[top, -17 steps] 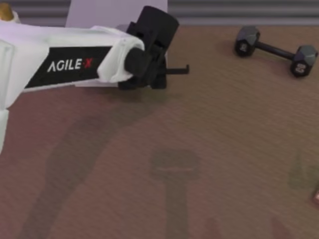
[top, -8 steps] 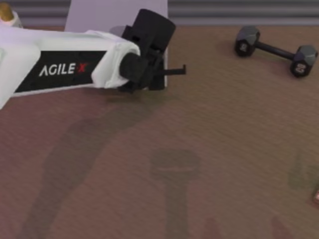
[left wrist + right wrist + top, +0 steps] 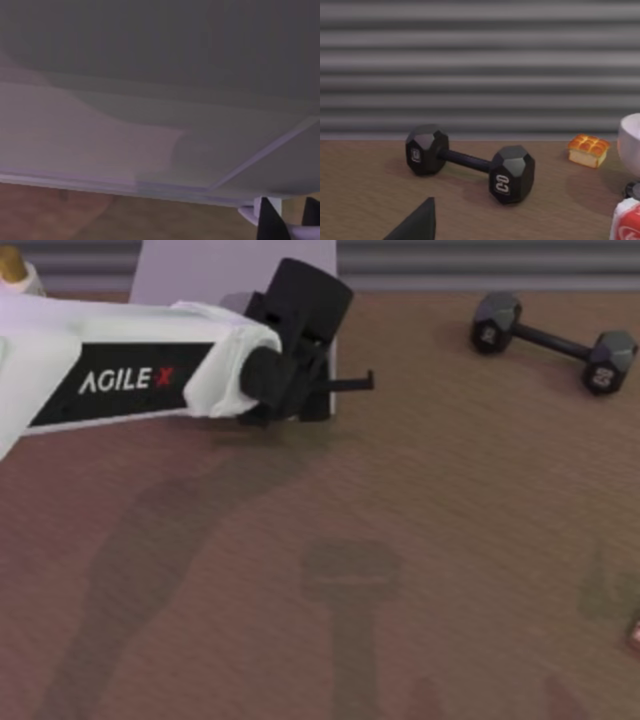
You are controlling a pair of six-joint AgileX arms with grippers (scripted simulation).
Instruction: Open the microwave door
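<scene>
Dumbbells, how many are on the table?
1. The black dumbbell lies at the far right of the table, well apart from the left gripper at the microwave. The right wrist view shows the same one. Others could sit outside the views.

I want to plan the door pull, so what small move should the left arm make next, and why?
Probably close the left gripper on the handle. The top view shows it at the front right corner of the microwave; the left wrist view shows dark fingertips beside the white bar on the microwave door.
</scene>
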